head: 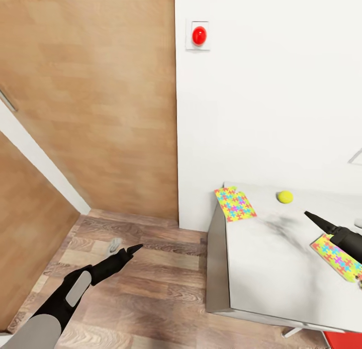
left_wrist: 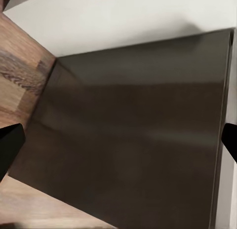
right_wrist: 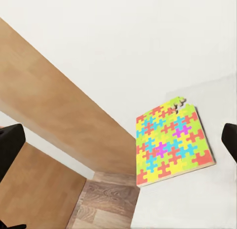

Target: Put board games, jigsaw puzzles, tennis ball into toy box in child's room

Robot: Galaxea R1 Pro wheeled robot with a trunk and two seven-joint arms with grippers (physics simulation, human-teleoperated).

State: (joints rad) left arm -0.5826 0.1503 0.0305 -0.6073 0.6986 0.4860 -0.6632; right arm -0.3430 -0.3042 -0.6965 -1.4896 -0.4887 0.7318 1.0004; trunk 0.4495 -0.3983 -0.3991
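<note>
Ahead of the released, empty right tool (head: 307,215), two multicoloured flat jigsaw sheets (head: 235,203) (head: 336,256) and the small yellow-green tennis ball (head: 285,196) are left unpacked on the pale grey counter (head: 271,268); the released left tool (head: 129,247) is held empty.

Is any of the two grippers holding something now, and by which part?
Nothing is held. The left gripper hangs over the floor, and the right gripper is above the table, both empty.

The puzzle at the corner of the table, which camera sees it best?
The right wrist view: the jigsaw puzzle is large there, with single pieces and its jagged end plain to see. The head view shows the same puzzle smaller, at the corner of the table. The left wrist view faces a dark panel.
</note>
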